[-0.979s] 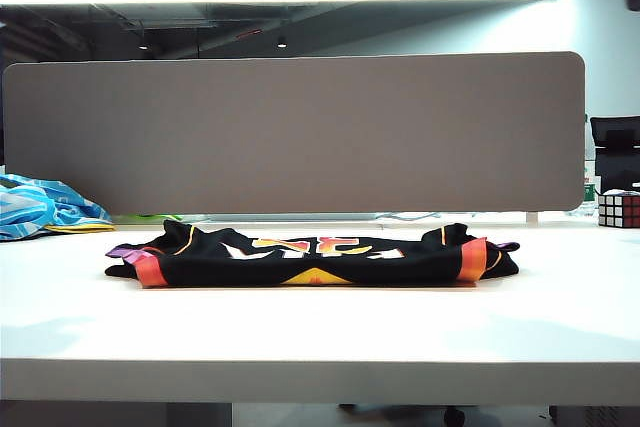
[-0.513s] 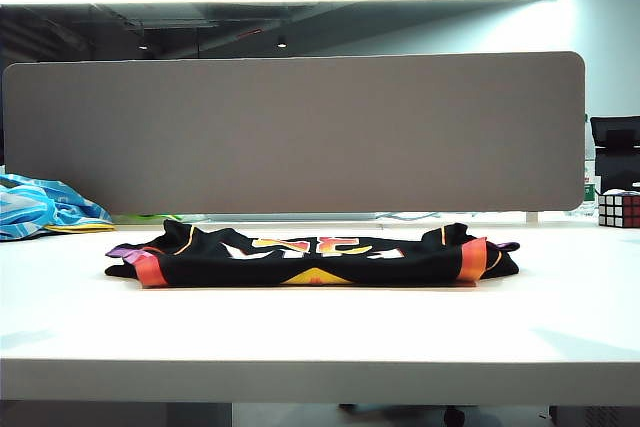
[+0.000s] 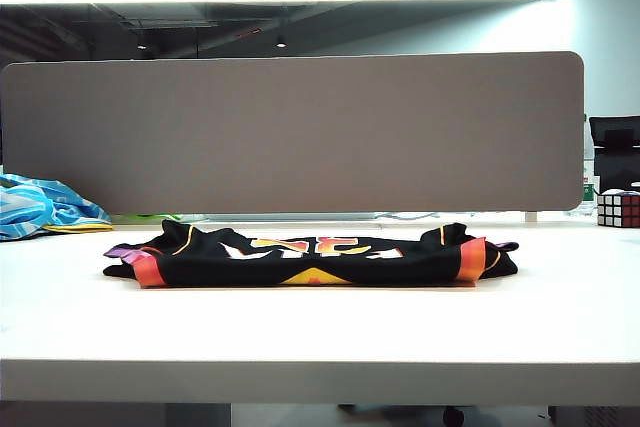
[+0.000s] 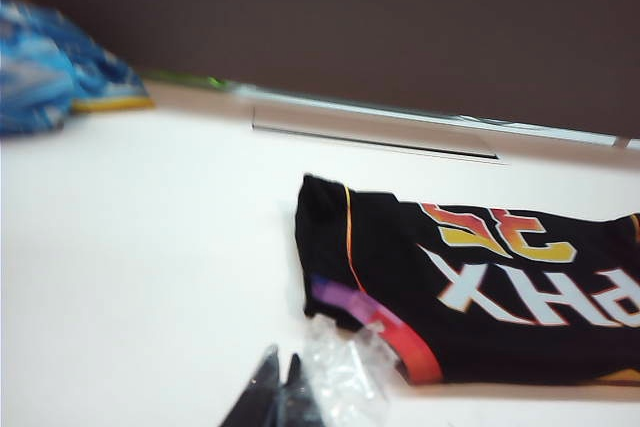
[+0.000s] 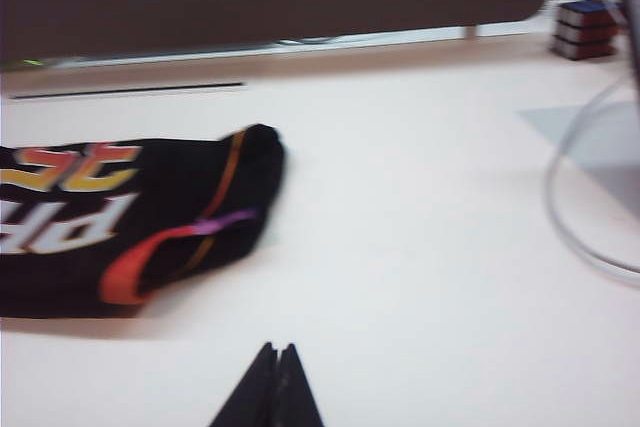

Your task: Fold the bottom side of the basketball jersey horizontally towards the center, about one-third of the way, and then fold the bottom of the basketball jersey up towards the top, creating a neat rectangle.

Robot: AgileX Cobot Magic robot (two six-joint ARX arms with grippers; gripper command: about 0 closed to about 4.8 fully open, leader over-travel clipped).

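The basketball jersey (image 3: 310,259) lies folded into a flat black bundle at the middle of the white table (image 3: 320,327), its orange and purple stripes showing at both ends. Neither gripper shows in the exterior view. In the left wrist view my left gripper (image 4: 283,352) is shut and empty, hanging a short way off the jersey's (image 4: 480,277) striped end. My right gripper (image 5: 278,345) is shut and empty too, apart from the jersey's (image 5: 130,217) other end. The number 35 and white letters face up.
A crumpled bit of clear plastic (image 4: 340,367) sits beside the left fingertips. A blue patterned cloth (image 3: 40,207) lies at the far left, a puzzle cube (image 3: 618,209) at the far right. The grey partition (image 3: 300,132) closes the back. A cable (image 5: 580,197) loops on the right.
The jersey has not moved. The faint shadows on the table's near part have faded away.
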